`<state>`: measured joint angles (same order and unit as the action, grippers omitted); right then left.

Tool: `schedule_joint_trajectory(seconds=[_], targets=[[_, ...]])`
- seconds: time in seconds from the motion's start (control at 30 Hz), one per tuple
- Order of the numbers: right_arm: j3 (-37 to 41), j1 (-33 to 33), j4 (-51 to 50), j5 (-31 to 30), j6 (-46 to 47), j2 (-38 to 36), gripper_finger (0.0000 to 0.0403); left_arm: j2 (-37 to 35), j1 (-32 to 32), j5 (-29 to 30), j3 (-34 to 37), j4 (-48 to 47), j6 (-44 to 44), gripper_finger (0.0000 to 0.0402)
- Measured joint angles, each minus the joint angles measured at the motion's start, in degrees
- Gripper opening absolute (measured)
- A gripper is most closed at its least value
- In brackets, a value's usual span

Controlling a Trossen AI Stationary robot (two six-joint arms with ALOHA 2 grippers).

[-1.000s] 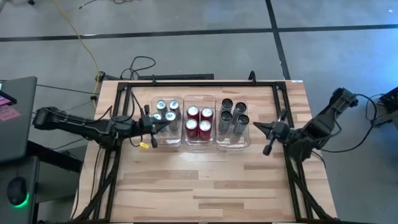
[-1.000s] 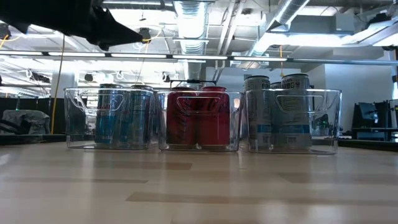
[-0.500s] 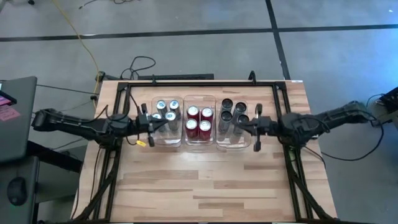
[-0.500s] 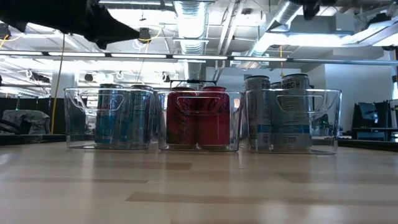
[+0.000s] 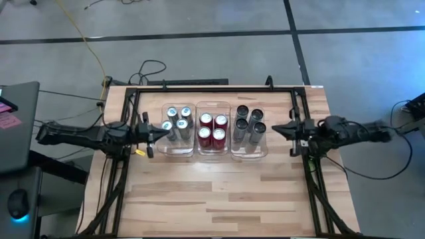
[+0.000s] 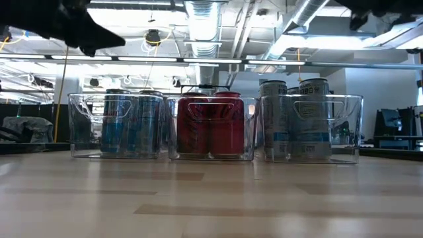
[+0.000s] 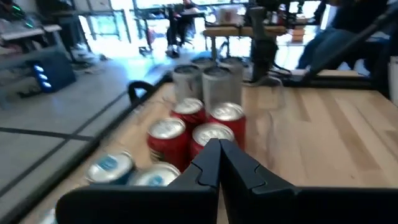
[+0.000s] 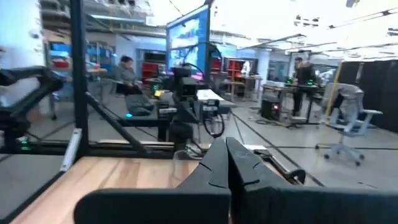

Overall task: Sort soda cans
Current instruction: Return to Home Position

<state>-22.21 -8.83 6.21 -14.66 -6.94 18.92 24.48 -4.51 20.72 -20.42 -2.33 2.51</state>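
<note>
**Left gripper** [image 5: 159, 131]: its own wrist view shows the two dark fingers [image 7: 205, 169] pressed together at the tips, holding nothing. It hangs above the light wooden table [image 5: 219, 192]. It is well above the outer wall of the left-hand one of three clear rectangular plastic bins [image 5: 178, 152]. It does not touch that wall.

**Right gripper** [image 5: 279, 131]: the fingers are likewise closed and empty. It is near the right-hand bin but apart from it.

**Bins and cans:** the bins stand side by side at mid-table. All cans are upright, and sorting appears complete.
- The left bin holds four silver-blue metal soda cans [image 5: 176, 119].
- The middle bin holds four red metal soda cans [image 5: 212, 128].
- The right bin holds four dark grey metal soda cans [image 5: 249, 122].

**Step in hand, as judged:** return both arms to home.
1. Draw each gripper straight outward, away from its bin wall, before any swing or descent.
2. Keep the fingers closed so that no tip catches a rim.
3. The left arm has the least margin, so move it slowly.
</note>
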Motion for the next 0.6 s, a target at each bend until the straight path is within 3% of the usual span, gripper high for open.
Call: schedule_joint_trajectory(seconds=[0.23, 0.43, 0.6], targets=[[3.9, 0.0, -1.8, 2.7, 1.1, -9.8, 0.0003, -0.1, 0.0, -2.5, 4.7, 1.6, -3.0, 0.0], [3.9, 0.0, -8.6, 2.8, -0.5, -12.4, 0.0003, -1.0, 0.1, -2.5, 8.2, 4.1, 0.5, 0.0], [3.9, 0.0, -15.7, 2.7, -1.7, -14.1, 0.0003, -4.5, 0.1, -2.5, 10.7, 3.3, -2.4, 0.0]])
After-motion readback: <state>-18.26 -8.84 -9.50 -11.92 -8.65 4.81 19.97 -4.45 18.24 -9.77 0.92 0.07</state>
